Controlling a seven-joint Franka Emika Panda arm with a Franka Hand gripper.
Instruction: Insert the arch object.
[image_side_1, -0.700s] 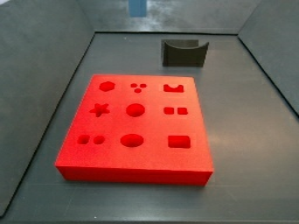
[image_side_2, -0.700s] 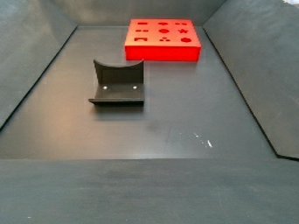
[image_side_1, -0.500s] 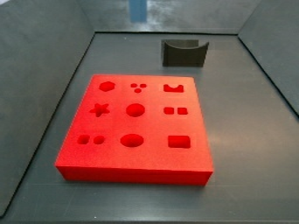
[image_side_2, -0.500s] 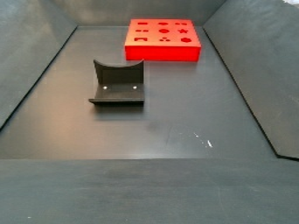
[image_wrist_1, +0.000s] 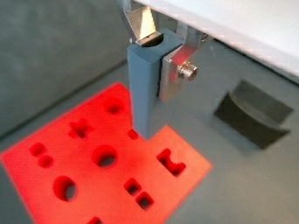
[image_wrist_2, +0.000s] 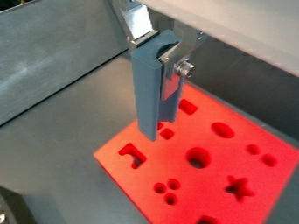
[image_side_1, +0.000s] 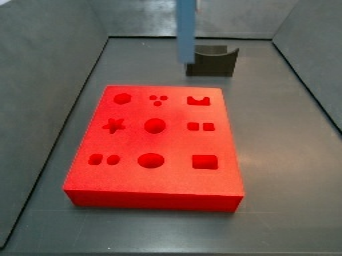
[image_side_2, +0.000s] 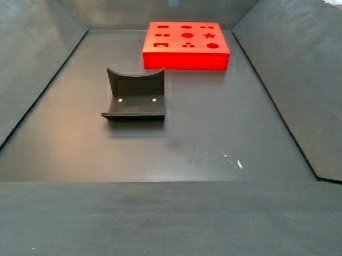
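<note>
Between the fingers of the pincer hangs a long blue-grey piece, gripped near its upper end with the jaws closed against it. It is taken here to be the arch object, being the only loose piece in sight (its notch shows at the top end in the second wrist view). In a side view the arch object hangs upright above the far end of the red board, in front of the fixture, and clear of the board's face.

In both wrist views its lower end lies over the board's edge region, near the arch-shaped hole but not squarely over it. The likely failure is a misaligned descent: if the piece comes down off-centre or turned the wrong way about its long axis, its end would land on the red surface beside the hole and jam, or tilt in the grip. Being held high up, the long piece could also pivot between the pads on contact. Beyond the board, the tabletop carries only the fixture.
</note>
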